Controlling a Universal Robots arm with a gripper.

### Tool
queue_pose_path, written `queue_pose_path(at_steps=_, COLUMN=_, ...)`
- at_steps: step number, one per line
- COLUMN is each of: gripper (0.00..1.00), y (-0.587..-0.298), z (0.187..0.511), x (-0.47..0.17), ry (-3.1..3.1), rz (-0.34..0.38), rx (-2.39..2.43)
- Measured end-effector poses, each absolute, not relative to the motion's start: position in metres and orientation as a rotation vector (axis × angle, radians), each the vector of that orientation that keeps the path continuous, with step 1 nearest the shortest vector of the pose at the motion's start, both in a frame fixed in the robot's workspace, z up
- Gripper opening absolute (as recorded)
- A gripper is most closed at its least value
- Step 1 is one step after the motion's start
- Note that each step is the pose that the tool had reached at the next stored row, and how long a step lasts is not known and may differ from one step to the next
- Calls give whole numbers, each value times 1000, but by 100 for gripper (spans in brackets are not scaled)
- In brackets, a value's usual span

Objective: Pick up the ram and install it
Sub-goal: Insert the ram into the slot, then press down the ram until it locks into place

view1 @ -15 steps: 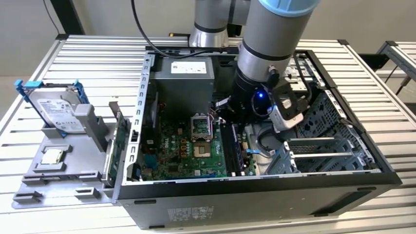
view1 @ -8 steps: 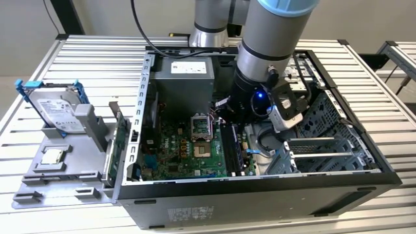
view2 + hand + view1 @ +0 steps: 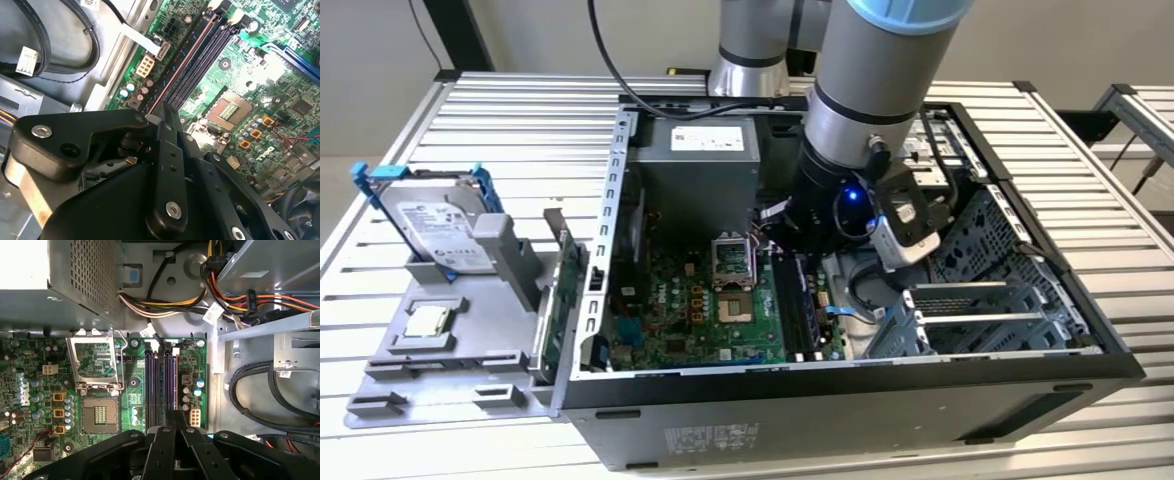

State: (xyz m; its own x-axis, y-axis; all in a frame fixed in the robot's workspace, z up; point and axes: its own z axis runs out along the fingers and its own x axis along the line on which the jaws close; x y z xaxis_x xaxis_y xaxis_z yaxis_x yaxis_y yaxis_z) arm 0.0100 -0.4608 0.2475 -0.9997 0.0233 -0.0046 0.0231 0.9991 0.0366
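My gripper [image 3: 790, 240] is down inside the open computer case, over the motherboard's memory slots [image 3: 161, 380]. In both wrist views its black fingers [image 3: 167, 150] are drawn together at their tips [image 3: 175, 414]. A thin edge, the ram [image 3: 185, 65], runs out from between the tips. It lies along the outermost slot, the one nearest the case's drive side. I see the ram edge-on, and the fingers hide its near end. I cannot tell how deep it sits in the slot. In the exterior view the arm covers only the ram's far end.
The open processor socket [image 3: 100, 412] lies beside the slots, and the power supply [image 3: 700, 165] is behind. Cable bundles [image 3: 260, 390] and the drive cage [image 3: 987, 290] crowd the other side. At the exterior view's left, a grey fixture [image 3: 454, 365] holds a hard drive [image 3: 440, 230], a square chip [image 3: 427, 320] and an upright green board [image 3: 550, 325].
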Motion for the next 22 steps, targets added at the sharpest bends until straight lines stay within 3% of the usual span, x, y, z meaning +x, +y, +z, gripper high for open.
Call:
queue_pose_path(at_steps=4, gripper=0, y=-461, z=248, x=10, ry=3136, rz=62, rx=36)
queue_pose_path(at_steps=14, gripper=0, y=-472, z=248, x=14, ry=3137, rz=186, rx=37)
queue_pose_path(at_steps=22, gripper=0, y=-472, z=248, x=14, ry=3137, rz=193, rx=23)
